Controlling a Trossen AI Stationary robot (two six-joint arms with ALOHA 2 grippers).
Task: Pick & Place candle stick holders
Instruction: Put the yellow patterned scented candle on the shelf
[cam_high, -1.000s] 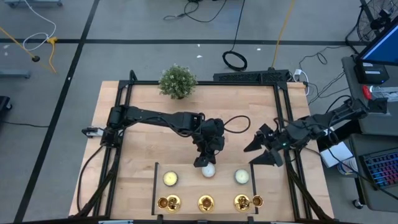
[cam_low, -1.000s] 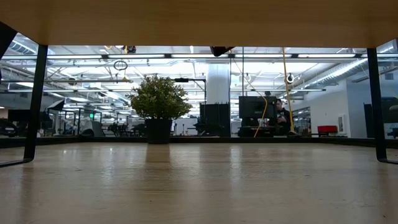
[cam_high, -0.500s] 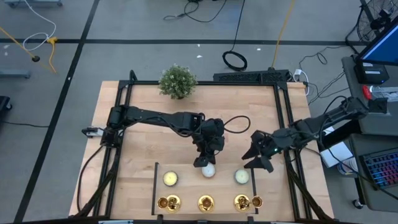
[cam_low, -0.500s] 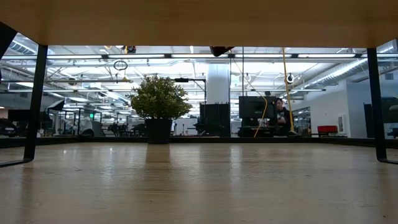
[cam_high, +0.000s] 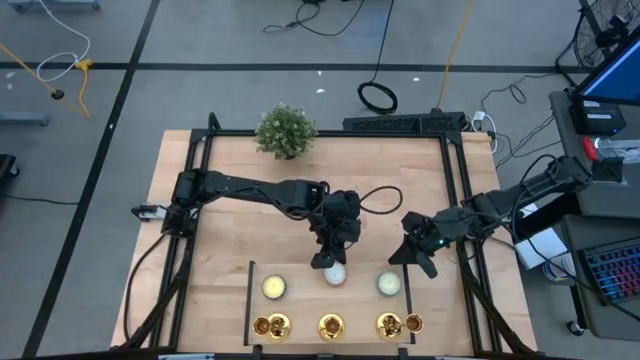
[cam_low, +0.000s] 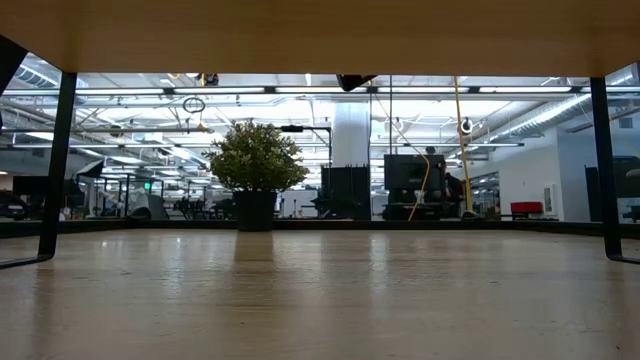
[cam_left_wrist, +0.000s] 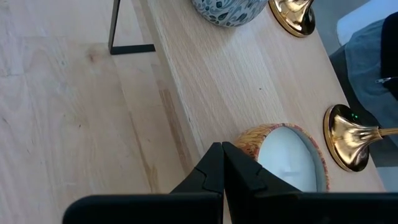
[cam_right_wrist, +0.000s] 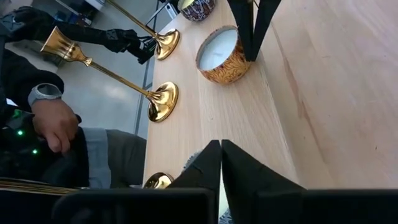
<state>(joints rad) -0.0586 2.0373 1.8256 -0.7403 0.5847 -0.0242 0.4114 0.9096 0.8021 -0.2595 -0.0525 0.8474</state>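
Three gold candle stick holders (cam_high: 271, 325) (cam_high: 331, 325) (cam_high: 388, 324) stand on their round bases along the near edge of a low wooden shelf (cam_high: 305, 302). The right wrist view shows two of them (cam_right_wrist: 158, 102) (cam_right_wrist: 166, 41) with slim stems. Three candles sit farther back on the shelf. My left gripper (cam_high: 328, 262) is shut, its tips (cam_left_wrist: 222, 149) at the far side of the middle candle (cam_left_wrist: 289, 155). My right gripper (cam_high: 402, 257) is shut with nothing in it, and hovers above the shelf's right end by the right candle (cam_high: 388, 284). My left gripper points down at a slant from the table's far side. Its shut fingertips (cam_right_wrist: 249, 53) stand at the far wall of the middle candle (cam_right_wrist: 219, 59). I cannot tell whether they touch the candle or the shelf.
A potted green plant (cam_high: 285, 130) stands at the table's far edge and fills the middle of the low view (cam_low: 255, 160). A blue-patterned candle (cam_left_wrist: 230, 9) sits at the shelf's right. A person's hand with a wristwatch (cam_right_wrist: 50, 118) is beyond the table's near edge.
My right gripper has shut from wide open, has come a little down and toward the shelf's right candle, and has tipped further downward. The left arm and the things on the shelf have kept still.
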